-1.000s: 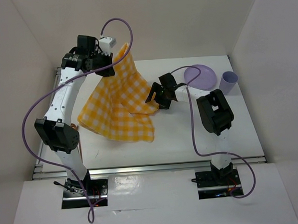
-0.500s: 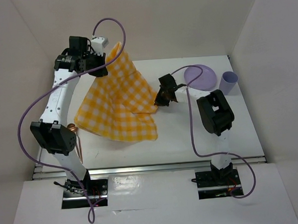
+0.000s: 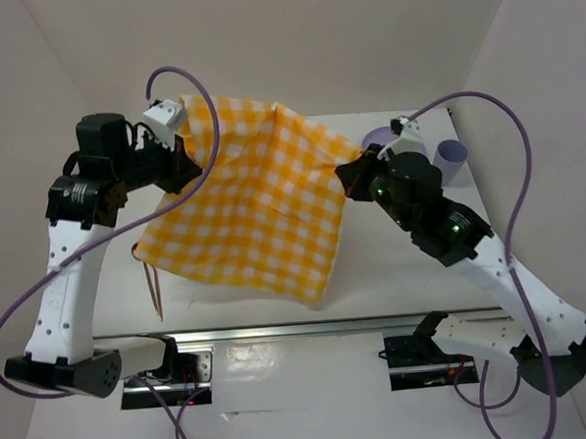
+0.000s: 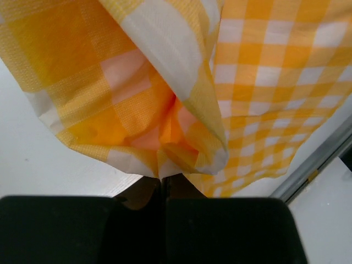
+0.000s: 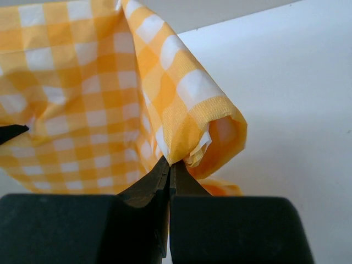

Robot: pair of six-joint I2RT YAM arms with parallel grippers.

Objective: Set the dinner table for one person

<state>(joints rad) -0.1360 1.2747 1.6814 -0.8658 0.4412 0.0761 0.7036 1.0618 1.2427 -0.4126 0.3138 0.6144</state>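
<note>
The left gripper (image 4: 163,179) and right gripper (image 5: 170,165) are each clenching a corner of the orange-and-white checked cloth (image 3: 263,211) — it is hanging spread between both jaws, above the white rectangular dinner table (image 3: 375,274).

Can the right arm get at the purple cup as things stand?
Probably not yet. The cup stands close by with nothing in the way, but the right gripper is shut on a corner of the cloth; it would have to let go first.

Dinner table (image 3: 399,273): white, metal-railed. On it we count a purple plate (image 3: 374,137) (mostly hidden) and a purple cup (image 3: 452,160).
</note>
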